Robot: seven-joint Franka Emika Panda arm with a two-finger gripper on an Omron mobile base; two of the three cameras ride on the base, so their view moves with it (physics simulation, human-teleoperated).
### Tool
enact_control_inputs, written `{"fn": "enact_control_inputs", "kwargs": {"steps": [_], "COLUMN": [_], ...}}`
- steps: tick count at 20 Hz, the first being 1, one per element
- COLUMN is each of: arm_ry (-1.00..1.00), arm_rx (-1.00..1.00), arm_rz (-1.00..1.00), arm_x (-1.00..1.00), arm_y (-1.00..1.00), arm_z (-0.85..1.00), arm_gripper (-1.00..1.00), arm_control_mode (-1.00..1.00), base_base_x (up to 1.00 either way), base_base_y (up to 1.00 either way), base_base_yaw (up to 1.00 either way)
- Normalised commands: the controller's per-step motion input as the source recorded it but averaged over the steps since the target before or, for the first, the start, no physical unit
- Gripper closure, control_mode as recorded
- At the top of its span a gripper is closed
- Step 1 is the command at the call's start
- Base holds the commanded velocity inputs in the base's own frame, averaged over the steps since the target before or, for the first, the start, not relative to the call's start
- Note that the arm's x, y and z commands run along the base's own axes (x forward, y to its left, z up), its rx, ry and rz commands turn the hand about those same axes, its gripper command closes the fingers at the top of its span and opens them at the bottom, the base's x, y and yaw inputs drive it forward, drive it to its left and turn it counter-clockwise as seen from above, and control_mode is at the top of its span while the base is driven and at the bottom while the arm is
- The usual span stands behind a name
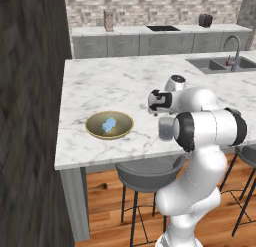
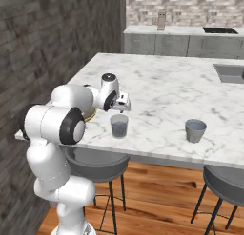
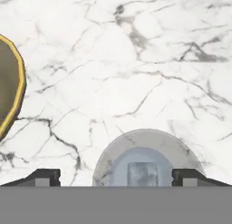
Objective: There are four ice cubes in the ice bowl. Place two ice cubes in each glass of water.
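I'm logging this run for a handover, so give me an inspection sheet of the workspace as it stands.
Surface: white marble island counter, with a sink at its far end.
Job's things: ice bowl holds pale blue ice cubes, number unclear. Near glass holds one cube; the other glass stands apart to its right, contents unclear.
Clutter: nothing seen.
Grippers: gripper above the near glass, jaws open, holding nothing.
Cables: nothing seen.
Surroundings: bar stools under the counter, wood floor, dark brick wall, back counter with cooktop.
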Motion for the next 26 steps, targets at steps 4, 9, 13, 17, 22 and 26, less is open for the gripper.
{"fn": "enact_control_inputs", "kwargs": {"steps": [4,9,13,17,22,26], "arm_ry": [-0.02,-0.06,-0.08,0.00,0.05,0.21], "arm_rx": [0.10,0.02,0.00,0.06,0.16,0.10], "arm_rz": [0.03,0.00,0.00,-0.01,-0.06,-0.06], "arm_x": [-0.40,0.08,0.06,0.05,0.07,0.01], "arm_y": [1.00,1.00,1.00,1.00,1.00,0.46], "arm_z": [0.18,0.09,0.00,0.00,0.00,0.00], "arm_gripper": [-1.00,-1.00,-1.00,-1.00,-1.00,-1.00], "arm_control_mode": [-1.00,-1.00,-1.00,-1.00,-1.00,-1.00], "base_base_x": [0.00,0.00,0.00,0.00,0.00,0.00], "base_base_y": [0.00,0.00,0.00,0.00,0.00,0.00], "base_base_yaw": [0.00,0.00,0.00,0.00,0.00,0.00]}}
